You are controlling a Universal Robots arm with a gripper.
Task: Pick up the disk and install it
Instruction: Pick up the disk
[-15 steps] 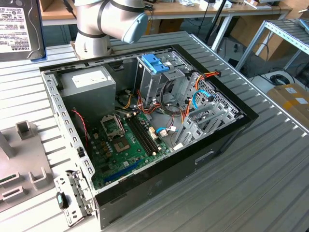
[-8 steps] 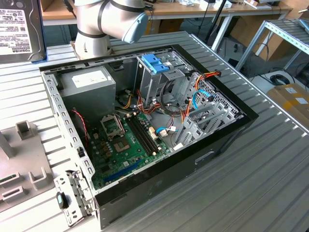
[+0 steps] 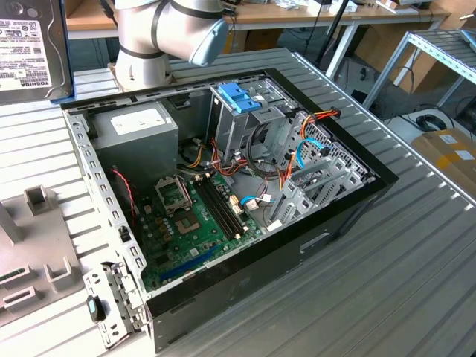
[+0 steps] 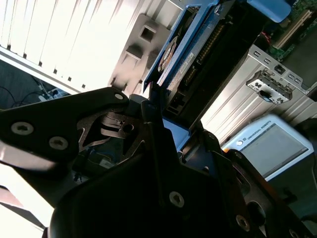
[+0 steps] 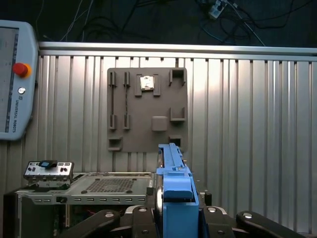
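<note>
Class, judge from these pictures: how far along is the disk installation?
Done: the disk has been picked up and hangs clear of the ribbed table. In hand: the end effector is closed on its blue carrier in both wrist views. Left: installing it, since the disk is not yet inside the open computer case.

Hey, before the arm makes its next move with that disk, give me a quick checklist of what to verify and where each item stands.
1. Grip: tool shut on the disk, edge-on in both wrist views: ok.
2. Disk clear of the grey holder plate: ok.
3. Computer case open: ok.
4. Slot in the drive cage free: cannot tell.
5. Loose cables beside the cage, might snag: not ok.
</note>
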